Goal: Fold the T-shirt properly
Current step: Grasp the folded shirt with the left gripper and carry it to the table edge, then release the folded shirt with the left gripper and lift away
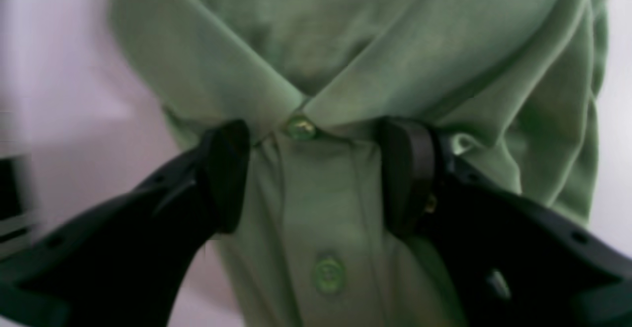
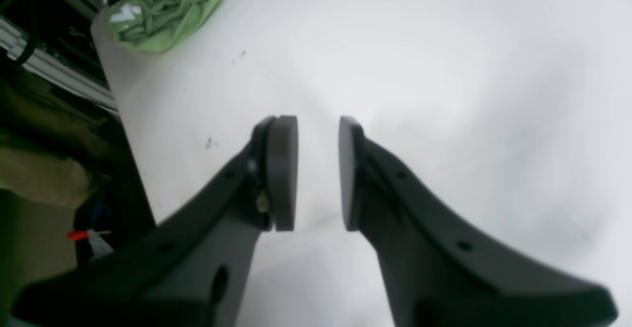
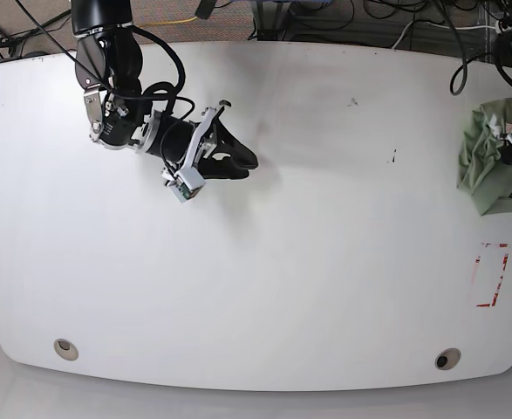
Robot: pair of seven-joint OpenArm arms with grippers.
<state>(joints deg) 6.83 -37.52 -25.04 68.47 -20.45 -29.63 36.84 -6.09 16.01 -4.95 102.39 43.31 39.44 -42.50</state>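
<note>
I had the T-shirt lying in a crumpled heap at the bench's right edge, close to the far corner, so nothing had been folded yet; it needed pulling out and laying flat first. That was why I had brought the left gripper down over it. In the left wrist view the jaws stood wide apart, one on each side of the buttoned front strip, just below where the collar points met at the top button. A second button sat lower between the jaws. The cloth between them looked flat, not pinched, so I judged the gripper to be open with nothing held, poised to take the neck. The neck seemed a sensible place to grab, since the rest of the garment should trail and hang straight from there. The right gripper hovered over bare bench near the middle, well apart from the shirt, its pads parted by only a narrow gap with nothing in it. I read that as parked out of the way until there was a spread hem or sleeve to work on. A red outline was marked on the bench near the right edge, nearer than the shirt; I couldn't tell its purpose.
</note>
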